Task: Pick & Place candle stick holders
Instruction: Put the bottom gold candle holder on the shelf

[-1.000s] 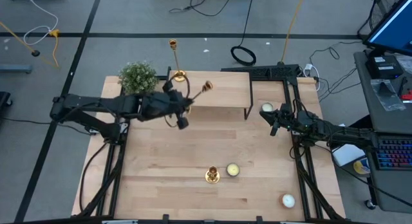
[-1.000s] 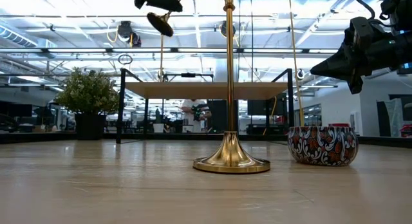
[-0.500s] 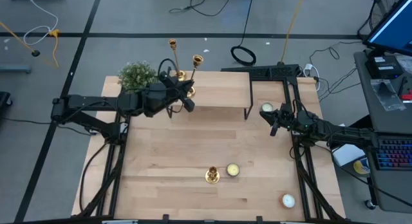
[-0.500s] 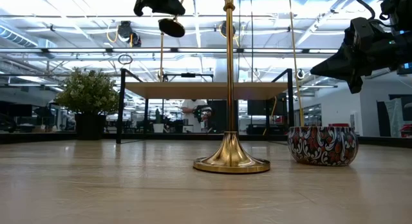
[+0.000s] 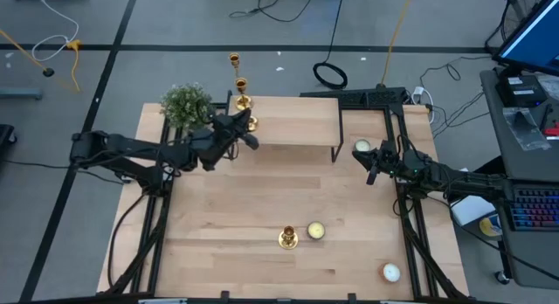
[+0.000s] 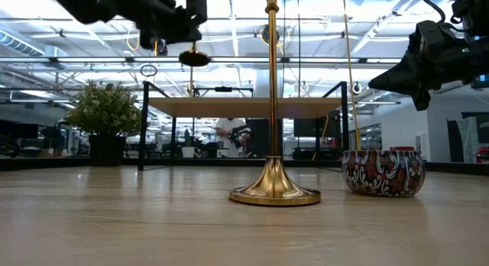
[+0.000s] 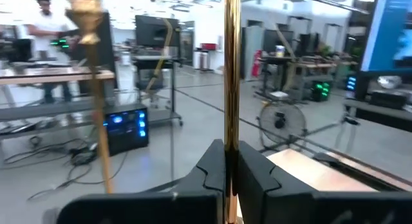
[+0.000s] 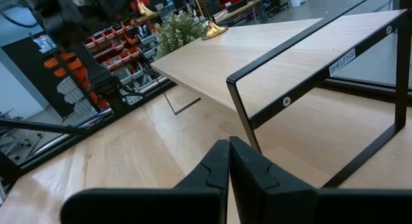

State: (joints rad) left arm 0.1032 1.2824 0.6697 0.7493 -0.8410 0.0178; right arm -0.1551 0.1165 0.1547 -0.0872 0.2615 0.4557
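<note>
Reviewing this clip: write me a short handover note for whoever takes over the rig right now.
Left gripper: shut on a candle stick holder, held upright over the raised shelf, by the potted plant.
Right gripper: shut, empty, waiting at the table's right side near the shelf's leg.
Done: tall candle stick holder stands at the shelf's back-left corner.
Left: set the held one down and release; the third holder stands at the table's front, beside a candle tin.
</note>
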